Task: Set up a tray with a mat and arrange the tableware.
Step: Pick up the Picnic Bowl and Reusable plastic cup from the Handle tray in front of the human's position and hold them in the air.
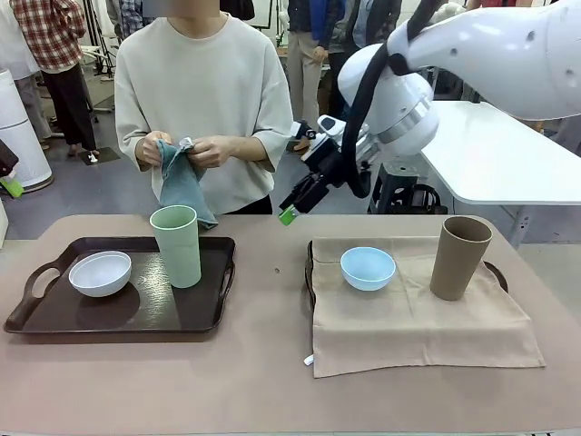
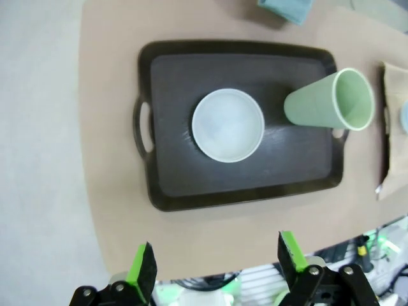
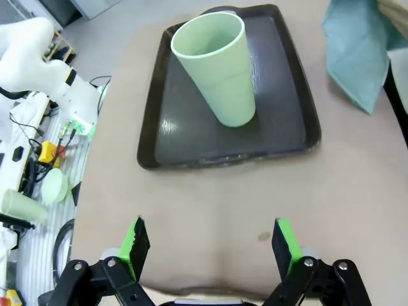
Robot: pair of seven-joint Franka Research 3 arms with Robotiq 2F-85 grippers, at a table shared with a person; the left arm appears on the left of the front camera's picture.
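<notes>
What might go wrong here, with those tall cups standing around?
The tall pale green tumbler stands near the dark tray's rim, and the right end effector points toward it; a careless pass might tip it. The beige mat spills onto the table, so a tug could topple the tan tumbler.

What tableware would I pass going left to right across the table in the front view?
white bowl → pale green tumbler → light blue bowl → tan-brown tumbler
</notes>
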